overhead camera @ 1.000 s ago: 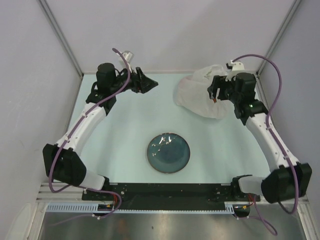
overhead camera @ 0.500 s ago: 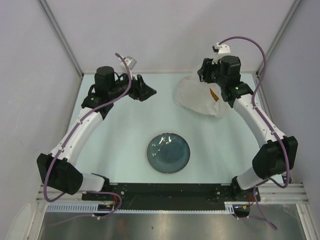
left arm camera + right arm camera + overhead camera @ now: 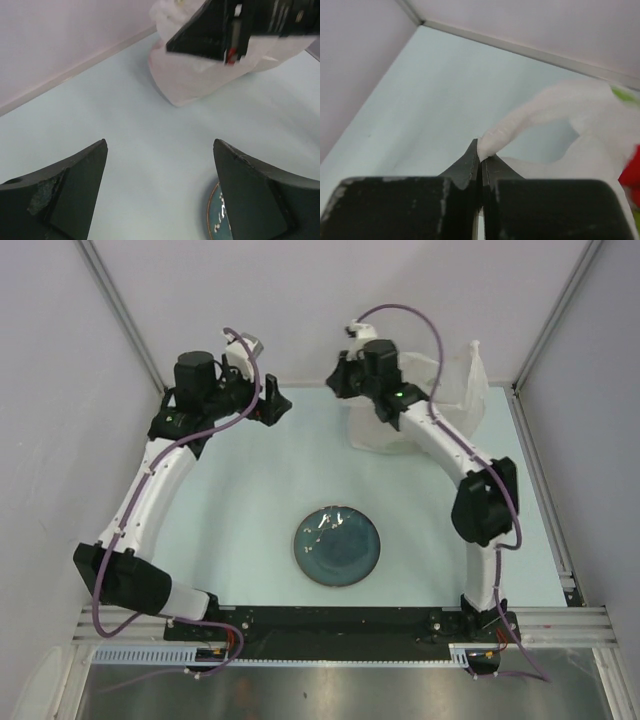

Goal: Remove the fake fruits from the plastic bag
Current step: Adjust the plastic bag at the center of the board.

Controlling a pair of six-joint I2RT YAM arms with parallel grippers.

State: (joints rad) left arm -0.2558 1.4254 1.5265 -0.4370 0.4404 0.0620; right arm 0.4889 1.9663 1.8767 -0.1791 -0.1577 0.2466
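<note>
Jaws of my right gripper [image 3: 480,150] are pinched fully shut on a twisted strip of the plastic bag [image 3: 455,390], which stands drawn up at the far right, while my left gripper [image 3: 160,145] hangs wide open and empty near it. I judge this the bag-opening step: the fake fruits [image 3: 631,175] look to be inside, with only red and green glimpsed at the right wrist view's edge. Next I'd need the left jaws on the opposite rim to spread the mouth.
</note>
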